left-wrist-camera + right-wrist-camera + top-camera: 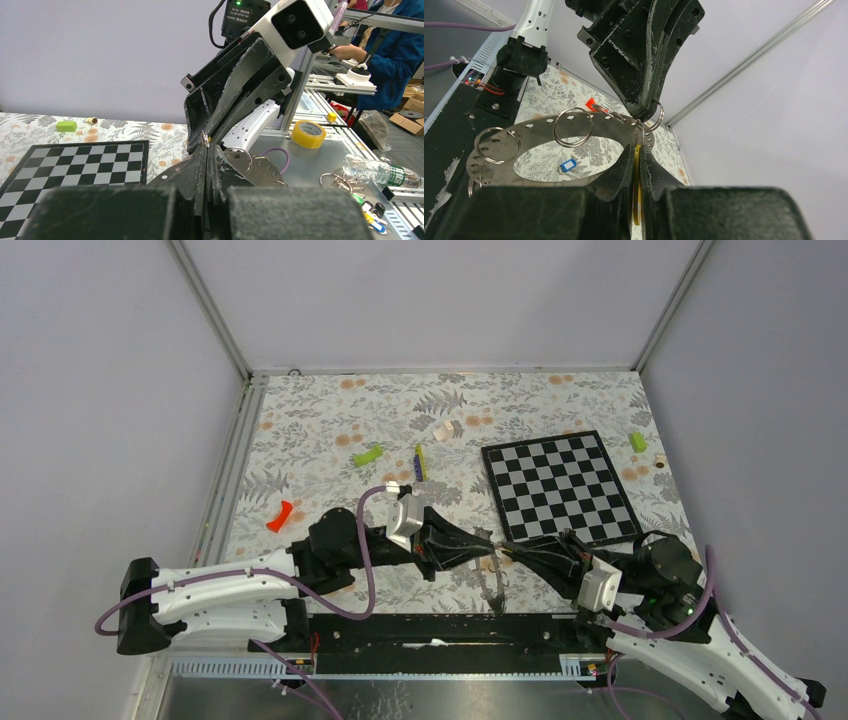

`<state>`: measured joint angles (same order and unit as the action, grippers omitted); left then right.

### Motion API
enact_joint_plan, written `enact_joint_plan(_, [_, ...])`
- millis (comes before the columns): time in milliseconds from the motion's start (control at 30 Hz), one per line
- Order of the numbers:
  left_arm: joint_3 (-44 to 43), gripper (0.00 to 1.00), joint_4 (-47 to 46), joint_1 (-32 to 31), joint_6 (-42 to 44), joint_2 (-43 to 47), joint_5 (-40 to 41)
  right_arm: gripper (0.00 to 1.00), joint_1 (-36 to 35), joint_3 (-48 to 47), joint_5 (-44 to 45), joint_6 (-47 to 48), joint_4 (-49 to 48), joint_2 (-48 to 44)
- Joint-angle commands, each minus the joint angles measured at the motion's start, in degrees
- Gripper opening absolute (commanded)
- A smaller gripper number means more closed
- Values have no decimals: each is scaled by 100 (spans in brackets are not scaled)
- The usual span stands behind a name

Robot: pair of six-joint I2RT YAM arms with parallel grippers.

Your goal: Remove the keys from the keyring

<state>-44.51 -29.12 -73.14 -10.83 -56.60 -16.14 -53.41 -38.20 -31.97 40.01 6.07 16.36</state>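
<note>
1. Closest in: both arms met nose to nose over the near strip of the table (300, 430), just past the black rail (450, 630) they're bolted to. Tight spot, with the near edge right below the work.
2. The right gripper (512, 549) had its jaws clenched on something thin at the flat rim of the keyring (534, 123), holding it up off the table between the arms. A yellow sliver showed in the slit between those jaws. It could've been a tag, but I couldn't tell.
3. The left gripper (483, 542) had its jaws pinched tight on a small split ring (661, 116) at the hoop's rim, right up against the right jaws. Basically no gap between the two.
4. Progress, my guess: well underway. The other split rings (573, 145) on the hoop looked bare. A blue key tag (568, 165) lay on the table below the hoop, and a red tag (280, 516) sat out left, well apart. What's left looked like whatever hung off that pinched ring. I couldn't spot a black key anywhere.
5. Further out, there was open floral table on the left for dropping stuff. The chessboard (560, 488) sat just beyond the right arm, and a lime block (367, 455) and a thin stick (420, 462) lay mid-table.
6. Farthest: the walls and frame rails, well clear of both arms.
</note>
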Motion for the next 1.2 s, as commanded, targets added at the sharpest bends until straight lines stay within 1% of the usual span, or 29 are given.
enact_joint_plan(0, [-96, 0, -550, 2, 11, 148, 138, 0, 15, 111, -113, -166, -72, -62])
enact_joint_plan(133, [-84, 0, -559, 2, 2, 146, 131, 0, 15, 239, -138, -398, -365, -136])
enact_joint_plan(267, [-100, 0, -568, -2, -7, 117, 116, 0, 15, 502, -225, -756, -1074, -169])
enact_joint_plan(333, [-102, 0, -575, 2, -7, 102, 108, 0, 15, 572, -253, -843, -1250, -158])
enact_joint_plan(467, [-102, 0, -577, 2, -16, 97, 99, 5, 15, 582, -291, -865, -1299, -125])
enact_joint_plan(733, [-86, 0, -628, 2, -32, 74, 85, 10, 15, 621, -292, -914, -1473, -77])
enact_joint_plan(1167, [-93, 0, -630, 2, -33, 61, 54, 16, 15, 681, -306, -951, -1711, 16])
